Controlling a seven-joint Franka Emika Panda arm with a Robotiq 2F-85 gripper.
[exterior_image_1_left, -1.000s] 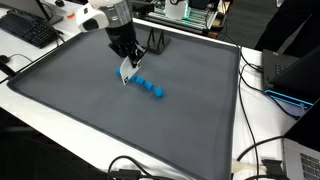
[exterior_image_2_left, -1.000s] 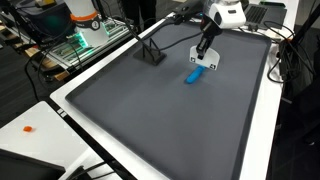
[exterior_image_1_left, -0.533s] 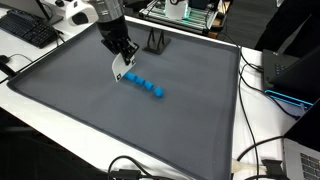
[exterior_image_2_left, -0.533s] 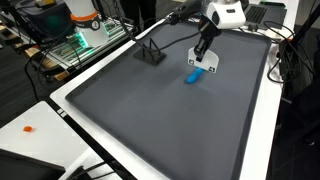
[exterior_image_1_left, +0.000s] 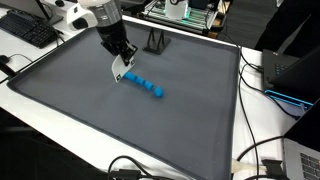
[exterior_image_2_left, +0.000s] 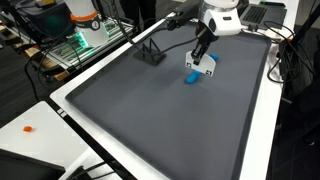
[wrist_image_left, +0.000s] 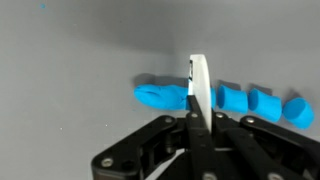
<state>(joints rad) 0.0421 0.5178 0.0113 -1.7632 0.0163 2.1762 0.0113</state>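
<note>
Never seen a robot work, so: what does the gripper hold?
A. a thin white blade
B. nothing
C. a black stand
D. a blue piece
A: the gripper is shut on a thin white blade, seen edge-on over the row of blue pieces.

A robotics lab: gray-matted workbench (exterior_image_1_left: 120, 125), keyboard (exterior_image_1_left: 28, 30), tangled cables (exterior_image_1_left: 252, 152), open electronics rack (exterior_image_2_left: 82, 42).
</note>
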